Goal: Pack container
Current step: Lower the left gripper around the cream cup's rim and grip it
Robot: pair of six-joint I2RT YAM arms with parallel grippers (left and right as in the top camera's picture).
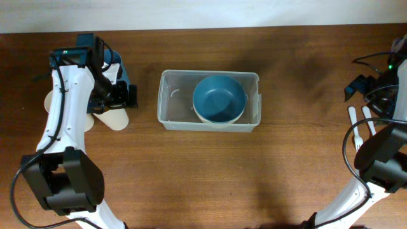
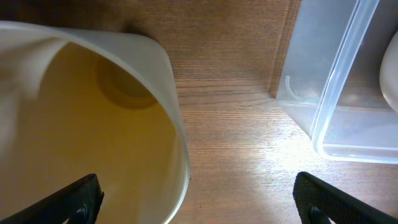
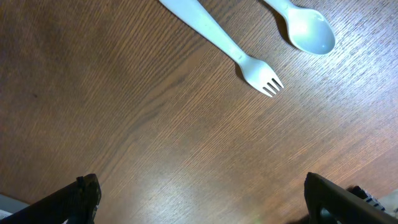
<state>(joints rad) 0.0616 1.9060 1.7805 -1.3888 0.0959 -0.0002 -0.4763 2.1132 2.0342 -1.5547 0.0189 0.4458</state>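
While left hand [image 2: 199, 205] and right hand [image 3: 205, 202] gape, only overhead shows blue bowl [image 1: 219, 95] in the container [image 1: 175, 105].

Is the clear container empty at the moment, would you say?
Not empty: the container holds a blue bowl nested in a cream bowl.

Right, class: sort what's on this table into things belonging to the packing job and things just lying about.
Job: container, holding blue bowl stacked in lower cream bowl; likely also loose cream bowl, fork, spoon.
Lying about: none seen beyond the table.
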